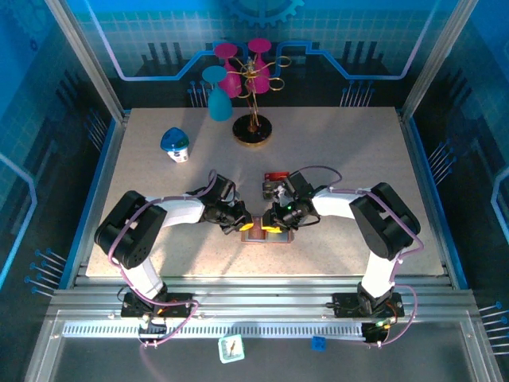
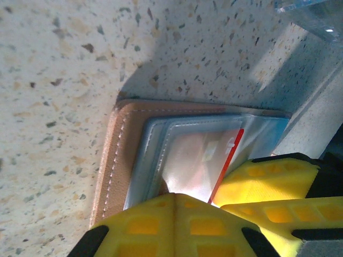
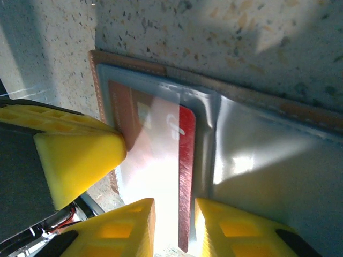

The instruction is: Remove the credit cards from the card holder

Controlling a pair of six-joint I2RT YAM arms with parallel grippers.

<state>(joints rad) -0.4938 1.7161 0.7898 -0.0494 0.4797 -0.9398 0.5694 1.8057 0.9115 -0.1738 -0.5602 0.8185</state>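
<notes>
Left hand [image 2: 171, 222] pressed together, resting on the card holder [image 2: 115, 155] near the 6 o'clock edge of the bench [image 1: 342, 159]. Right hand [image 3: 174, 208] slightly spread, tips straddling the red card [image 3: 186, 155] in its pocket. Farther at 12 o'clock: small red item [image 1: 276, 176], then cup rack [image 1: 253, 127].

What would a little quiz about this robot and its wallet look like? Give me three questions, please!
1. True or false: the card holder lies opened up on the table.
2. What colour is the credit card showing in its pocket?
3. Pick one. The left gripper is: A) wide open, B) shut, C) holding a cup.

Key: 1 true. 2 red. 3 B.
</notes>
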